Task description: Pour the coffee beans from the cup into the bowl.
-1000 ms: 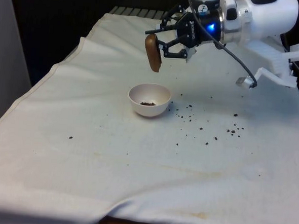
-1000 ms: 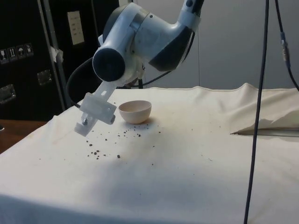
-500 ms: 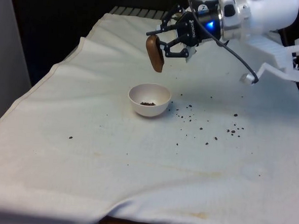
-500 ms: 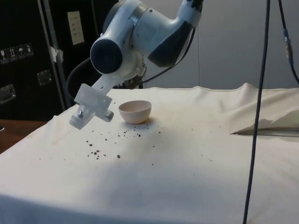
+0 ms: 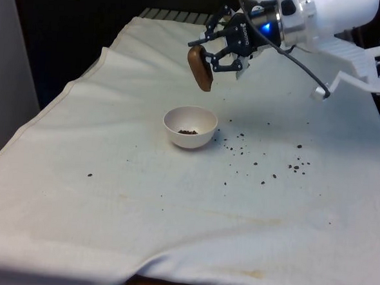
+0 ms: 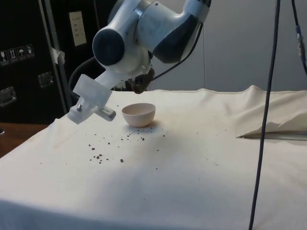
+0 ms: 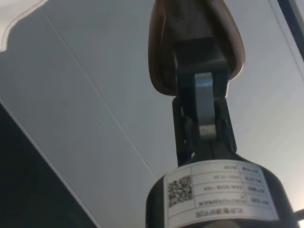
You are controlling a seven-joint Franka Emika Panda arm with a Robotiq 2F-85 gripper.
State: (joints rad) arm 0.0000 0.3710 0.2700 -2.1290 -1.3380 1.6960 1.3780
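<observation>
My gripper [image 5: 211, 61] is shut on a brown cup [image 5: 200, 67], holding it on its side in the air above and slightly behind the white bowl [image 5: 189, 126]. The cup's mouth points to the front view's right. The bowl stands on the cloth with a few coffee beans [image 5: 188, 131] in its bottom. From the side, the brown cup [image 6: 142, 84] peeks out beneath the arm, above the bowl [image 6: 139, 114]. At the wrist, a black finger [image 7: 199, 57] presses against the brown cup [image 7: 164, 42].
Spilled coffee beans [image 5: 260, 156] lie scattered on the white cloth to the front view's right of the bowl, and a single bean [image 5: 89, 174] lies to its left. In the side view the spilled beans [image 6: 108, 148] lie in front of the bowl.
The gripper has barely moved the cup. The wrist has turned further, tilting the cup more.
</observation>
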